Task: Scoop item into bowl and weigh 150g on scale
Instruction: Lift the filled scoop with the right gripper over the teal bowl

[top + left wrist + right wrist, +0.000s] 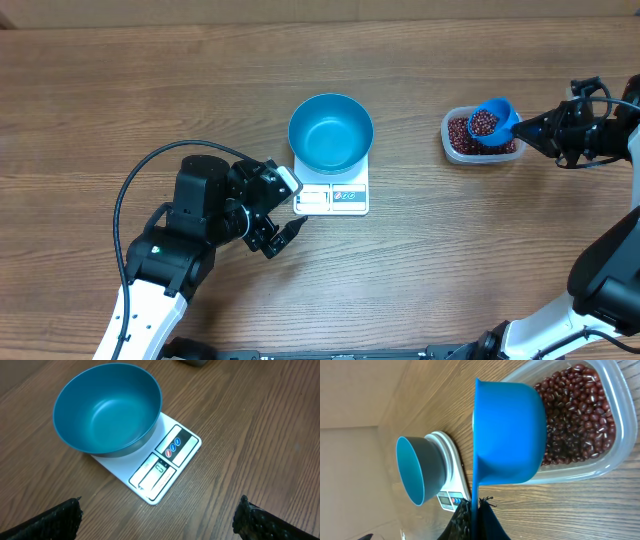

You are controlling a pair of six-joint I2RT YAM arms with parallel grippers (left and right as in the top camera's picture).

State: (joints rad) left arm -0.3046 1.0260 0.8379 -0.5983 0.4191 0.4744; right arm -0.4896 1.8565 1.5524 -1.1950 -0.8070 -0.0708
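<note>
Left tool (288, 208) spread wide, right tool (528, 127) clamped tight.

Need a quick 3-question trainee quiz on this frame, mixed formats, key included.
1. True or false: the bowl on the scale is empty.
2. Which gripper holds the scoop? A left, B right, C neither.
3. Fill in: the scoop, loaded with beans, hangs over the ____.
Key: 1 true. 2 B, the right gripper. 3 the tub.

Empty bright blue bowl (331, 132) upright on a flat white square scale (340, 197). Dark red-brown beans (461, 136) lie in a clear tub (446, 128) well right of the scale, some in a blue scoop (506, 119).
</note>
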